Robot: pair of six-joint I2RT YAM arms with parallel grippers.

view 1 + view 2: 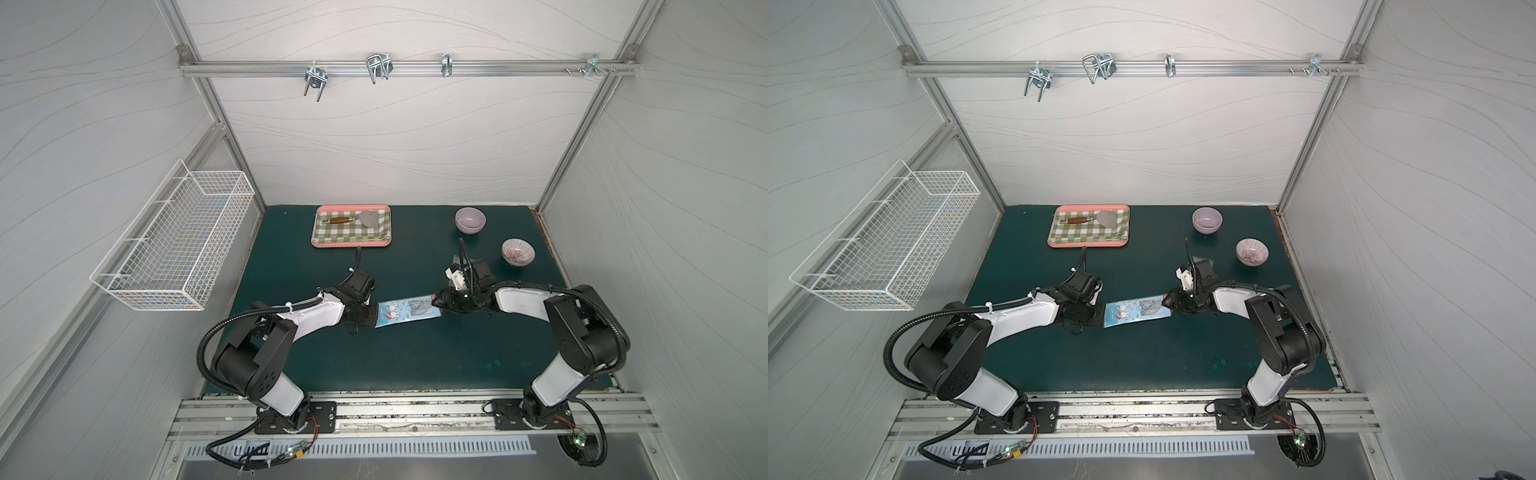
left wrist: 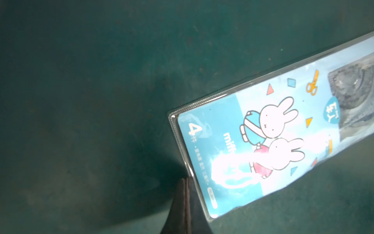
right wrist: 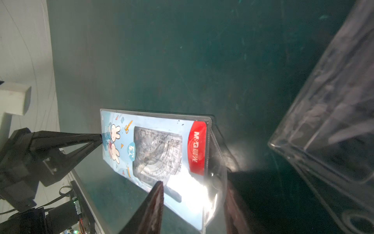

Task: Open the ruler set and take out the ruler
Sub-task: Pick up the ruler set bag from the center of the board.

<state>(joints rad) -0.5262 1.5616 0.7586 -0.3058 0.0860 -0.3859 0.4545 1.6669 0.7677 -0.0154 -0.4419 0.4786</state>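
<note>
I saw a dark green mat (image 1: 415, 357) filling the lower middle of both top views. At its far edge, left of centre, a pink tray (image 1: 351, 246) (image 1: 1088, 245) lay flat, lined with a green checked cloth (image 1: 338, 235). A spatula (image 1: 353, 219) with a wooden handle rested across the cloth. To the right sat a plain lilac bowl (image 1: 470, 220) (image 1: 1207, 220), and a striped bowl (image 1: 518, 251) (image 1: 1252, 250) stood near it, lower right, the two apart. A white wire basket (image 1: 178, 249) hung at the left of the frame. Metal hooks (image 1: 377, 67) dangled from a rail (image 1: 498, 65) across the top.
</note>
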